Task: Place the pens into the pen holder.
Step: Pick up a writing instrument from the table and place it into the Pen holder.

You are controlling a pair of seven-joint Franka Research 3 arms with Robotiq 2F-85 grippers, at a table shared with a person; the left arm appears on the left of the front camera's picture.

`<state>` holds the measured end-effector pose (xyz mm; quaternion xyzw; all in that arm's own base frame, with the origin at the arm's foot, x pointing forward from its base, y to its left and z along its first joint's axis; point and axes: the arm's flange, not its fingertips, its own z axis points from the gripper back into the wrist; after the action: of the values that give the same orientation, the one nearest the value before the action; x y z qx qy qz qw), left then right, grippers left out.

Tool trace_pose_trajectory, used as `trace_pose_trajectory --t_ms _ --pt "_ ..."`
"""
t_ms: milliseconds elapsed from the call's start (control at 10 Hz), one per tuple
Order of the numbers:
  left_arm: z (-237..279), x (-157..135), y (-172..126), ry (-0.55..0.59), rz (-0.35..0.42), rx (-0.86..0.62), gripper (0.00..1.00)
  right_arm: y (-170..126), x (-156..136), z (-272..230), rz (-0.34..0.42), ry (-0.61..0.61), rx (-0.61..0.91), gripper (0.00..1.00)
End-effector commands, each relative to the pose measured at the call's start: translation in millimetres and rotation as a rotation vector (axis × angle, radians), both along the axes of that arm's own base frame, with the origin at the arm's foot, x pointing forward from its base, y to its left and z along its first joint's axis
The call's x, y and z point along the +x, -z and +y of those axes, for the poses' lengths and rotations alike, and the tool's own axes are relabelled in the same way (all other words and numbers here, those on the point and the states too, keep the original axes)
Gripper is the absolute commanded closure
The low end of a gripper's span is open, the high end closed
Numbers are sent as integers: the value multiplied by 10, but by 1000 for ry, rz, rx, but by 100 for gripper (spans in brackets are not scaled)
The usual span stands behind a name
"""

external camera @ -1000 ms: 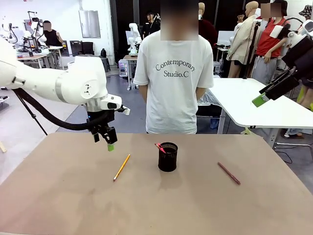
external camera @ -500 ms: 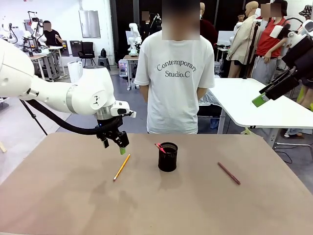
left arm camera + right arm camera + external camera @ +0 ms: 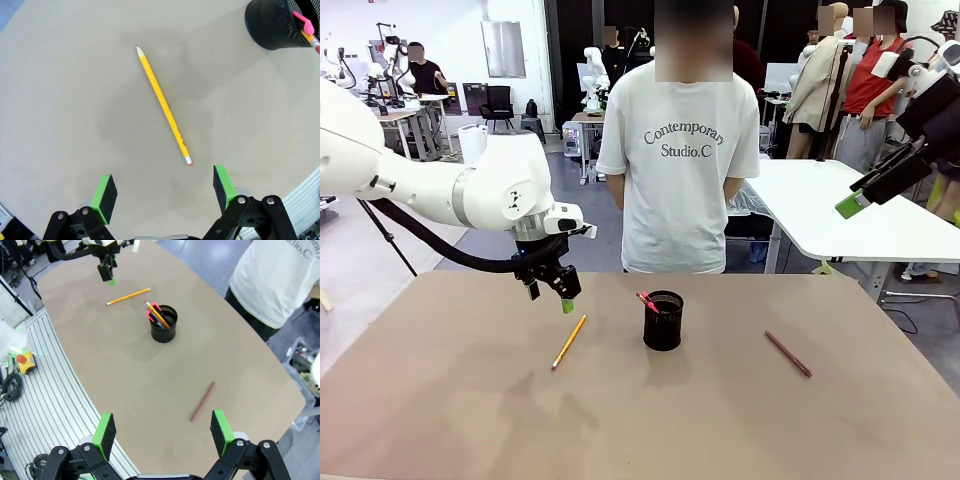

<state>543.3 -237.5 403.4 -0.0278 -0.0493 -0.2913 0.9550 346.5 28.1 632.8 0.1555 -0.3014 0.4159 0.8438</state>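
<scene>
A yellow-orange pen (image 3: pixel 569 341) lies on the brown table (image 3: pixel 440 400), left of the black mesh pen holder (image 3: pixel 663 320). My left gripper (image 3: pixel 552 298) hovers open well above the table, near the pen's eraser end. In the left wrist view the pen (image 3: pixel 163 106) lies slantwise ahead of that open gripper (image 3: pixel 164 189), with the holder (image 3: pixel 275 27) at the top right. A pen with a pink-red end (image 3: pixel 647 299) leans out of the holder. The dark red pen (image 3: pixel 788 353) lies to the holder's right. My right gripper (image 3: pixel 860 198) hangs open, high at the right; its own view (image 3: pixel 162 429) looks down on holder (image 3: pixel 164 324) and red pen (image 3: pixel 203 401).
A person in a white T-shirt (image 3: pixel 678 160) stands at the table's far edge, hands behind the back. A white table (image 3: pixel 840 215) stands behind at the right. A ribbed light floor strip (image 3: pixel 55 410) runs along the table's near side.
My left gripper has shifted right and slightly down. The right arm and the pens have stayed still.
</scene>
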Motion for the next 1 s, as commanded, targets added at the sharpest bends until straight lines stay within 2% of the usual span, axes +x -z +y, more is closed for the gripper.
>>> trace_pose_trajectory --t_ms 0,100,300,700,900 --pt "-120 129 113 -70 60 -14 0 -7 -7 -4 0 -8 16 0" --pt "-167 170 190 -85 69 -25 0 -7 -7 -4 0 -8 16 0" --pt "-283 261 353 -106 39 13 0 -7 -7 -4 0 -8 16 0" --pt "-492 435 683 -87 51 45 0 -7 -7 -4 0 -8 16 0" --pt "-525 475 799 -120 19 65 0 -7 -7 -4 0 -8 16 0"
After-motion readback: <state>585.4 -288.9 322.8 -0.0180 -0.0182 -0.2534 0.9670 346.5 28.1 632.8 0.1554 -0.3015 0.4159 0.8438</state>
